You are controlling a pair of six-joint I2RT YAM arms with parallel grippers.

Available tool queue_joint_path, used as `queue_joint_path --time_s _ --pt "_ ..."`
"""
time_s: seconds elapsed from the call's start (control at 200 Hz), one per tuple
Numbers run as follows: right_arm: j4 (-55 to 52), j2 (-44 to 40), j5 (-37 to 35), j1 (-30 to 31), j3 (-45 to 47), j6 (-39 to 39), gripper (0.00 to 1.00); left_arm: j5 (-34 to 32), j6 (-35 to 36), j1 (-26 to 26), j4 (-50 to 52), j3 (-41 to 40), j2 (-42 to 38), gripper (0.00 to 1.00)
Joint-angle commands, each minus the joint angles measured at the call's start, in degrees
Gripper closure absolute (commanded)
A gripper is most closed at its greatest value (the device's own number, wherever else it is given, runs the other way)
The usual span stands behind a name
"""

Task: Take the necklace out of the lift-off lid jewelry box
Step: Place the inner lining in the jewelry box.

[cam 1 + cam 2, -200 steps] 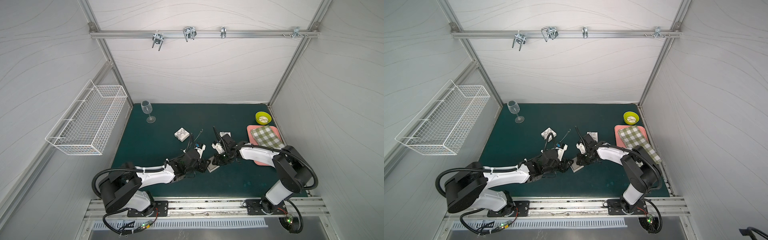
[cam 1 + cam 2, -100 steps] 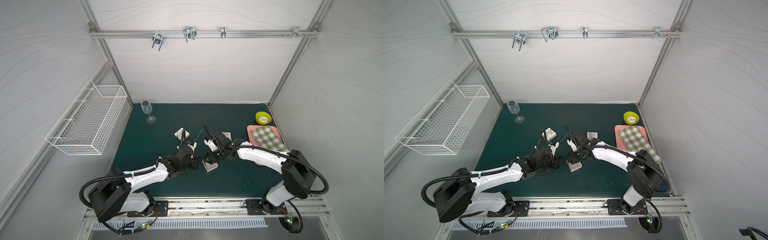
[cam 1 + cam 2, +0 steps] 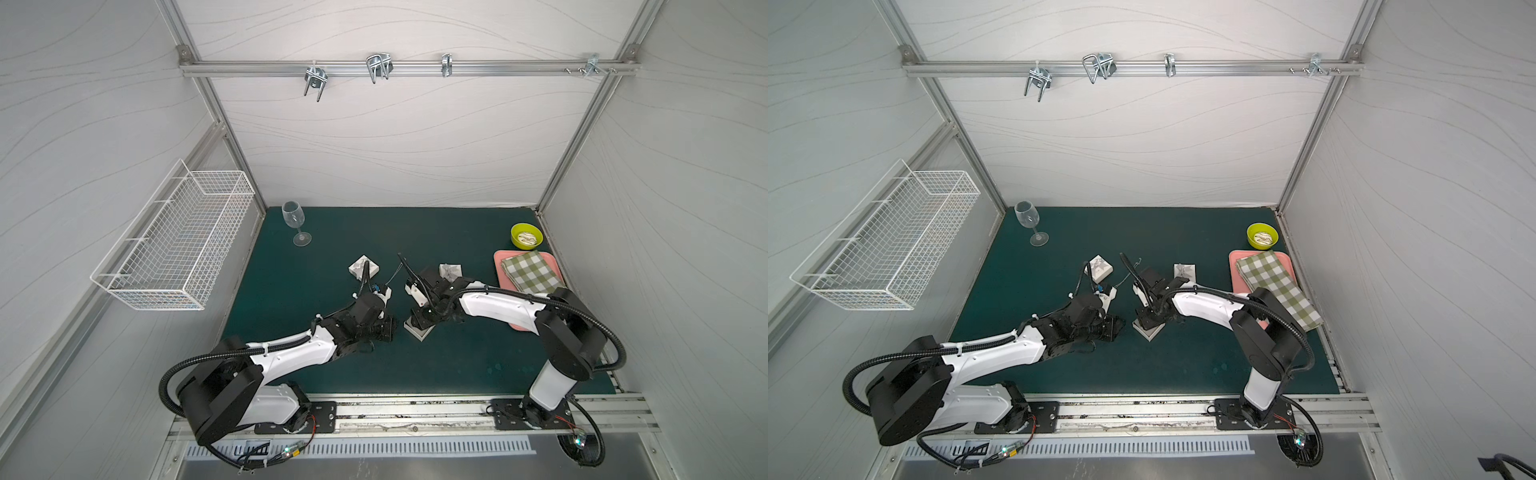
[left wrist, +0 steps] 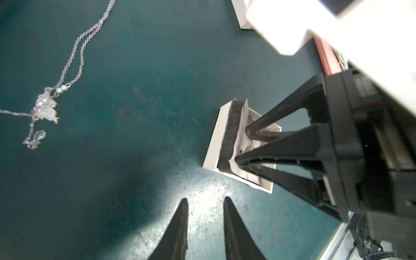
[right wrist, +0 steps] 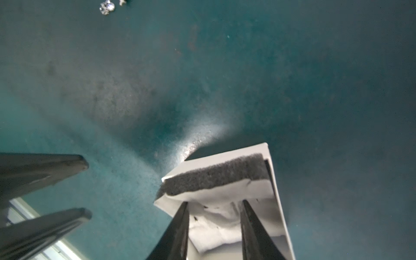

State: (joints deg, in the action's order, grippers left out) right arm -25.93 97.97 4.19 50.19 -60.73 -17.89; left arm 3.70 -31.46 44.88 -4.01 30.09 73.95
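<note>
**Desk:** Where is the necklace?

**Operator:** I see the thin silver chain necklace (image 4: 45, 105) lying loose on the dark green surface (image 4: 135, 78). It is outside the box and well apart from it, with the chain bunched beside a clear pendant. Neither claw touches it.

**Desk:** And the box?

**Operator:** The small white square jewelry box base (image 4: 212, 146) sits lidless on the surface. In both top views that box (image 3: 417, 332) (image 3: 1149, 331) lies between my two arms. A dark grey foam strip (image 4: 229, 135) lines one inner wall, and crumpled white lining (image 5: 216, 216) fills the rest.

**Desk:** Your claws?

**Operator:** My right claw (image 5: 213, 202) points down into the box. Its fingers are apart with the tips on the white lining, and I see nothing clamped. My left claw (image 4: 205, 201) hovers just beside the box over bare surface, fingers slightly apart and empty.

**Desk:** Anything else in frame?

**Operator:** A clear wine glass (image 3: 294, 220) stands upright near the far left corner. Along the right edge are a yellow-green bowl (image 3: 526, 237) and a pink tray (image 3: 500, 257) carrying a green checked cloth (image 3: 530, 274).
</note>
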Motion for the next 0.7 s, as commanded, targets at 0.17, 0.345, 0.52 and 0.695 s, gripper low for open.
queue_joint_path --time_s 0.17,0.345,0.52,0.695 --pt "2.2 3.21 -0.76 0.52 1.58 1.4 0.68 0.69 0.22 -0.32 -1.7 0.38 0.48 0.73" --pt "0.05 3.18 -1.4 0.85 0.88 2.28 0.68 0.78 0.52 -0.32 -1.49 0.75 1.19 0.74" --pt "-1.99 -1.19 -1.61 1.39 -0.14 2.67 0.64 0.68 0.87 -0.54 -1.22 1.03 1.02 0.74" --pt "-3.12 -4.12 -2.13 1.4 -1.51 2.86 0.63 0.92 0.96 -0.85 -1.17 1.03 1.1 0.74"
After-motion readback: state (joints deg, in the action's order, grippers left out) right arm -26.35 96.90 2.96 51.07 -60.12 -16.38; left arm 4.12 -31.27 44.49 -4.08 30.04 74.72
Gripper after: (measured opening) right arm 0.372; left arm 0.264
